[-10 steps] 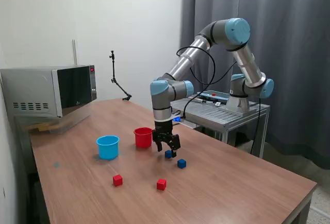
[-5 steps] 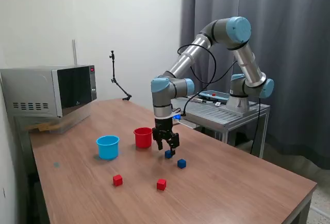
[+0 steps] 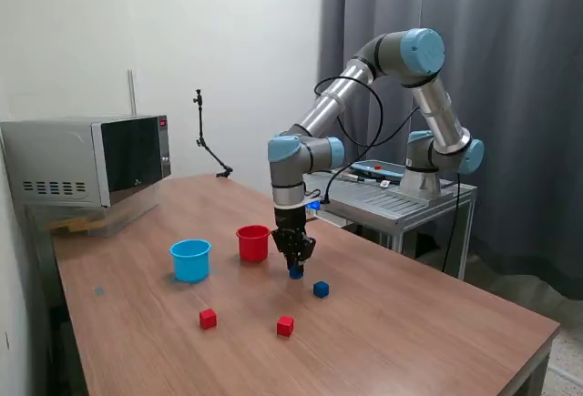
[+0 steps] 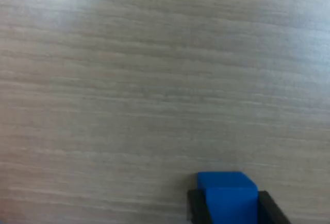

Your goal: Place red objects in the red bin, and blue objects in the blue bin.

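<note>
My gripper (image 3: 295, 267) is shut on a dark blue cube (image 3: 296, 273), holding it at the table surface just to the exterior view's right of the red bin (image 3: 253, 242). In the wrist view the same blue cube (image 4: 227, 194) sits between the two dark fingers (image 4: 197, 208). A second dark blue cube (image 3: 321, 289) lies on the table nearby. Two red cubes lie nearer the front, one (image 3: 208, 319) to the exterior view's left and one (image 3: 285, 325) to its right. The light blue bin (image 3: 190, 259) stands left of the red bin.
A microwave (image 3: 86, 160) stands at the table's back left. A small black stand (image 3: 208, 146) is at the table's far edge. A metal cart (image 3: 392, 198) carries the arm's base beyond the table's right edge.
The gripper's fingers have closed onto the dark blue cube beneath them; a second ago they stood open around it. The arm has barely shifted.
</note>
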